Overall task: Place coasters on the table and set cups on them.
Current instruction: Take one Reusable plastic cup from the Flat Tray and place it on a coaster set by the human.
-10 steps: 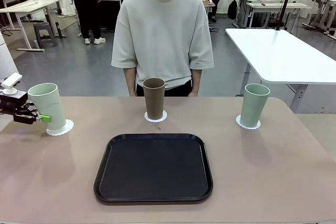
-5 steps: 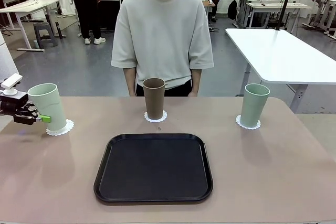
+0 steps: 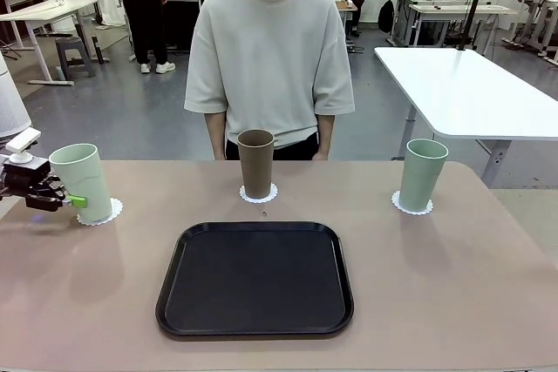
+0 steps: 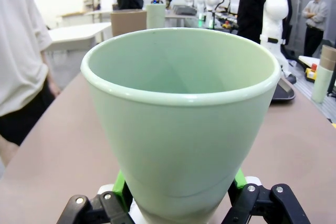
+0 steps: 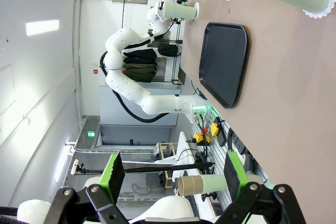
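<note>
— Looking first at the near side: what does the left gripper (image 3: 77, 201) hold, and how?

— Its jaws are closed around the lower part of the left mint cup (image 3: 81, 182). In the left wrist view the green pads (image 4: 119, 183) press on both sides of the cup's narrow base. The cup leans a little toward the gripper, its top to the left, and it rests on the left coaster (image 3: 99, 213) near the left edge of the table (image 3: 436, 294).

— So which way is free for the next move?

— I judge the cup is already placed, so the jaws must open and the arm must draw back to the left, away from the cup. That side is open. To the right lies the black tray (image 3: 255, 278), well apart.

— And the right gripper (image 5: 172, 176)?

— It is wide open and holds nothing; it looks along the table from far off.

— Further away?

— The brown cup (image 3: 255, 163) stands on the middle coaster (image 3: 259, 194), just before the person (image 3: 268, 50). The right mint cup (image 3: 422, 173) stands on the right coaster (image 3: 411, 206). All three seem set.
</note>
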